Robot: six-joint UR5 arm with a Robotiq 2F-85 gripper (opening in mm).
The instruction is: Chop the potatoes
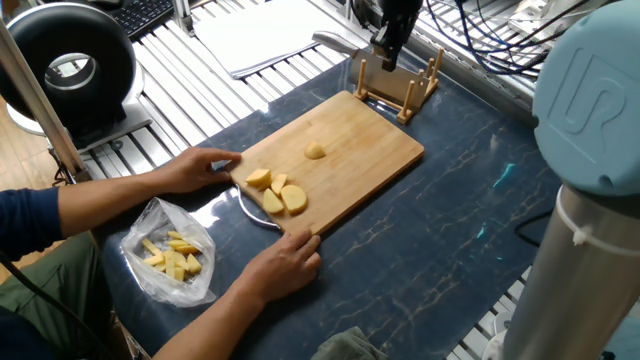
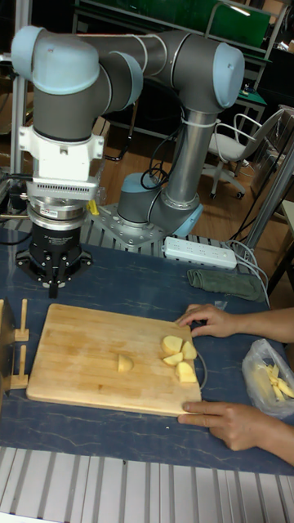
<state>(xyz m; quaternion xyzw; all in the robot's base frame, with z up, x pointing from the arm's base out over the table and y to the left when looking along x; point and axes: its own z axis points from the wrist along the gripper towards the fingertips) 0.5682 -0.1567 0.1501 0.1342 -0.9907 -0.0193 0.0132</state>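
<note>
The potatoes (image 1: 277,192) lay on the wooden cutting board (image 1: 370,150): a cluster of pale yellow chunks at the board's end nearest the person, and one lone piece (image 1: 315,151) near the board's middle. The person's two hands (image 1: 205,167) gripped that same end, one on each long edge. Off that end sat a clear plastic bag (image 1: 172,250) of yellow sticks on the dark bench (image 1: 470,220). The tool (image 2: 53,276) hung above the board's far end, beside a wooden rack (image 1: 395,85); its fingers were almost together.
</note>
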